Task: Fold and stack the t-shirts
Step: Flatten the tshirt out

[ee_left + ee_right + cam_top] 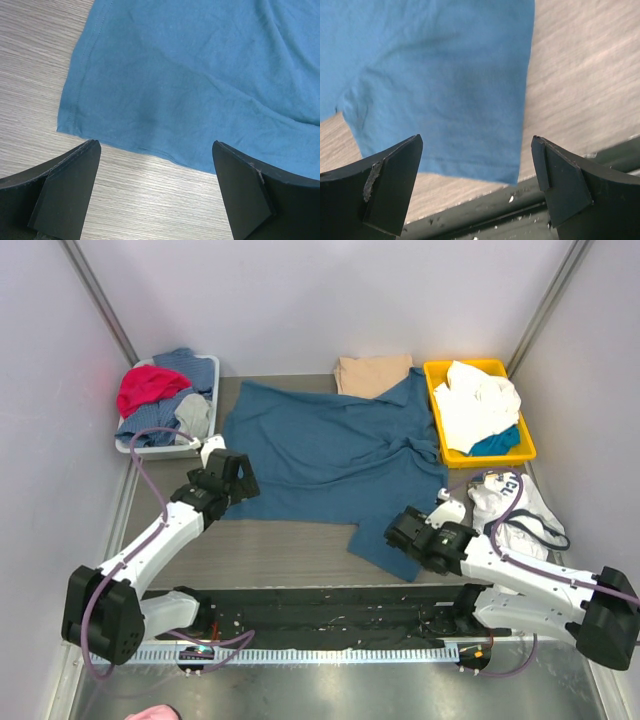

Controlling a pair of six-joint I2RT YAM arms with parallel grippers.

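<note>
Teal-blue t-shirt (330, 450): spread out, rumpled, mid-desk (270, 550).
Tan t-shirt (372, 373): folded, at its far edge.
Left tool (154, 144): fingers spread, over its near-left corner.
Right tool (476, 138): spread, over its near-right corner.

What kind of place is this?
Probably a robot test cell for folding laundry: pale walls enclose the table, a teal t-shirt lies spread out, and a yellow bin and a white bin hold clothes.

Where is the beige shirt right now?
In the top view, the tan-beige shirt lies folded at the far edge of the table, right of centre, just left of the yellow bin and behind the spread-out teal-blue shirt.
</note>
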